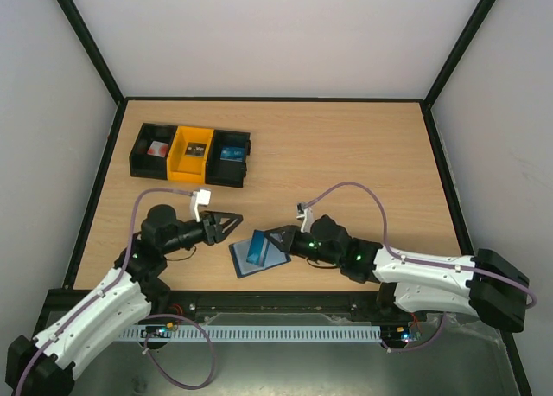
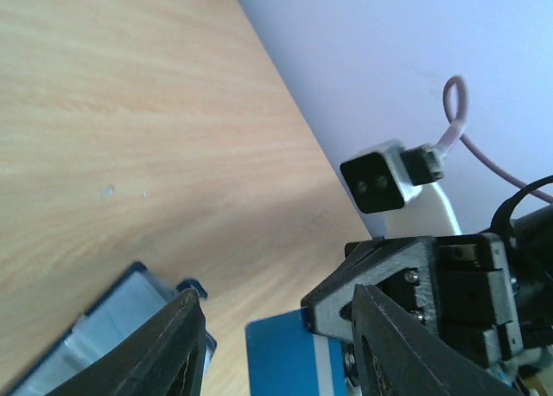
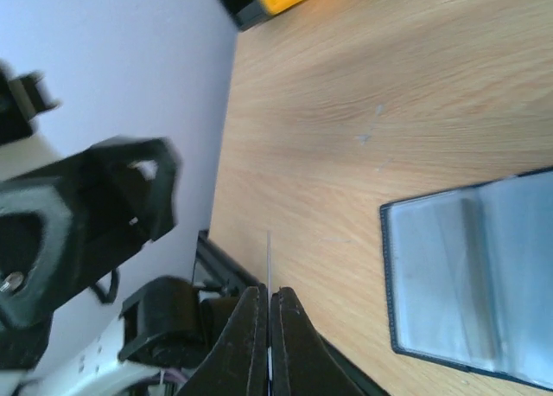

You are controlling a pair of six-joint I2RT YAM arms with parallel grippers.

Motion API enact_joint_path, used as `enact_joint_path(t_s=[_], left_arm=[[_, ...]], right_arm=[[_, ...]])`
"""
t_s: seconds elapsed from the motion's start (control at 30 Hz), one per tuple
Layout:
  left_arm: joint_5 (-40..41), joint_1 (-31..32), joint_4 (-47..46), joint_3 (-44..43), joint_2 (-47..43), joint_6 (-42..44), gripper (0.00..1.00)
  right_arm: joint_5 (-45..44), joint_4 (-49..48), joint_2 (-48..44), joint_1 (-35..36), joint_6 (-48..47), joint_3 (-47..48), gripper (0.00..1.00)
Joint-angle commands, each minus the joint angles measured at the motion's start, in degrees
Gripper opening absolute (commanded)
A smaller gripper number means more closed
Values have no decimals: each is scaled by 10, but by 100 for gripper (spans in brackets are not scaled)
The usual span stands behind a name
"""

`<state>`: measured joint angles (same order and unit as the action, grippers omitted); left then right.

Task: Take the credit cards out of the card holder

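The card holder [image 1: 243, 265] lies open on the table near the front edge, a dark navy wallet with clear pockets; it also shows in the right wrist view [image 3: 473, 273] and the left wrist view [image 2: 111, 325]. My right gripper [image 1: 276, 239] is shut on a blue credit card [image 1: 257, 250] and holds it over the holder. That card shows edge-on between the shut fingers [image 3: 269, 289] and as a blue face with a white stripe [image 2: 289, 361]. My left gripper [image 1: 233, 228] is open and empty just left of the card, apart from it.
Three joined bins stand at the back left: a black one [image 1: 151, 150], a yellow one [image 1: 192, 151] and a black one [image 1: 232, 156], each with small items inside. Black frame rails [image 1: 259, 99] border the table.
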<state>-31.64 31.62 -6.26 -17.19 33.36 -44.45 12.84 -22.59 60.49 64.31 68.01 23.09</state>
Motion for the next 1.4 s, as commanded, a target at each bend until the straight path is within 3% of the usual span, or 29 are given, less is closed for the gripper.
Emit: enact_joint_path(t_s=[0.0, 0.2, 0.37, 0.53, 0.9, 1.17, 1.37], left_arm=[[64, 5, -8, 14, -49, 38, 48], [162, 54, -45, 40, -134, 129, 48], [186, 98, -74, 43, -129, 167, 50], [209, 168, -108, 44, -99, 250, 56], [343, 302, -142, 9, -13, 433, 63], [386, 327, -213, -12, 62, 542, 64], [343, 330, -234, 3, 65, 594, 62]], right_arm=[[-117, 128, -24, 0, 93, 59, 2], [-292, 394, -6, -6, 221, 202, 2], [-321, 535, 39, -12, 307, 313, 2], [-284, 520, 22, -15, 394, 304, 2], [-328, 525, -58, -16, 437, 274, 2], [-251, 483, -40, -15, 437, 251, 2], [-229, 432, -56, -16, 445, 215, 2]])
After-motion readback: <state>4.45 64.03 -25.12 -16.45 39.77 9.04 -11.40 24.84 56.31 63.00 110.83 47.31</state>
